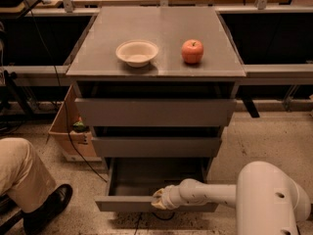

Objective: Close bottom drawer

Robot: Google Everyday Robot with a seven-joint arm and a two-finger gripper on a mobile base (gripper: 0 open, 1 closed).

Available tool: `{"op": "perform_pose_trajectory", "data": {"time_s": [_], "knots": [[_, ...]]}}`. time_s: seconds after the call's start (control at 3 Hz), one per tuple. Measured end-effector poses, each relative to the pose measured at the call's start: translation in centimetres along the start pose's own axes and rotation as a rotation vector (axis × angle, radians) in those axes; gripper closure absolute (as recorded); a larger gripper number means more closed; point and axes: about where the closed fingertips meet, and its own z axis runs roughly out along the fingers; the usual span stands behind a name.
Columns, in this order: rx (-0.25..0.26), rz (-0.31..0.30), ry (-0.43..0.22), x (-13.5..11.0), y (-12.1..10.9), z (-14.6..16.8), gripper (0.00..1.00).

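The bottom drawer [127,203] of the grey cabinet stands pulled out, a shallow grey box with a slim flat front near the floor. Its inside [156,177] shows bare. My gripper [157,199] is at the end of the white arm [210,192] reaching in from the right. It rests against the drawer front near its middle, at the top edge. The mid drawer front [156,147] and the top drawer front [155,112] above it stand slightly out from the cabinet.
A cream bowl [137,52] and a red apple [192,51] sit on the cabinet top [156,28]. A person's leg and black shoe [46,207] are at the lower left. A cardboard box [68,136] stands left of the cabinet. The thick white part of my arm is at the lower right.
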Motion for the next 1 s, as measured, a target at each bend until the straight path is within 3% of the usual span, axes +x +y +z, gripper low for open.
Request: {"op": "perform_pose_trajectory", "data": {"time_s": [0.67,1.0], "knots": [[0.002,-0.004,-0.005,-0.1,0.1,-0.4,0.23],[0.004,-0.011,-0.008,-0.3,0.9,-3.0,0.38]]}}
